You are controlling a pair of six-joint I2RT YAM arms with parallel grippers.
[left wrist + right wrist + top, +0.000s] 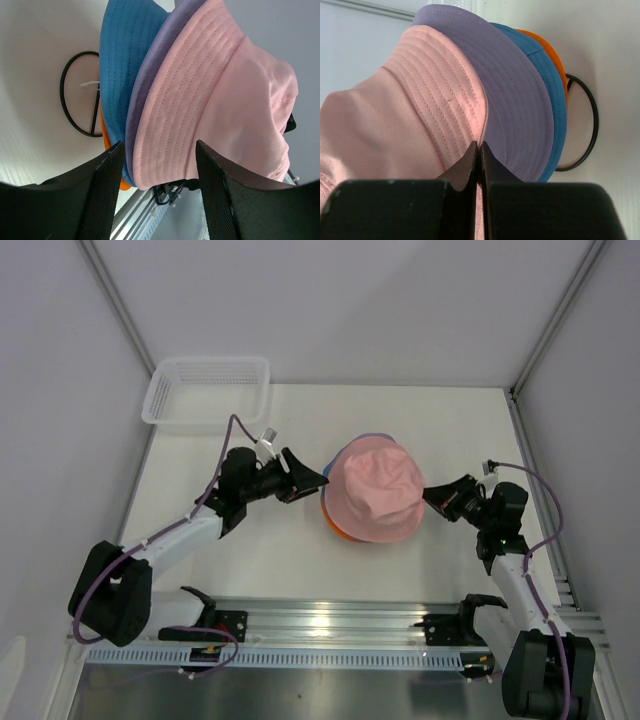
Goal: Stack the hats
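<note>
Pink hat (375, 485) brim edge meets closed right fingers (464, 172); left fingers (104, 187) spread beside.

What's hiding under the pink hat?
Under the pink hat sit a purple hat, a blue hat and an orange hat, only their brims peeking out. Their tops are covered. A black wire stand shows beneath; its upper part is hidden.

There's a plain white tabletop (250, 560) under soft, even light with barely a shadow on it. It's boxed in by smooth pale grey wall panels at the back (330, 310), the left (50, 440) and the right (590, 440), with slim silver aluminium struts (115, 300) running up the far corners. In the far left corner sits a white plastic mesh basket (210, 361), and along the near edge a brushed aluminium rail (330, 625) throws back bright patches of glare.
</note>
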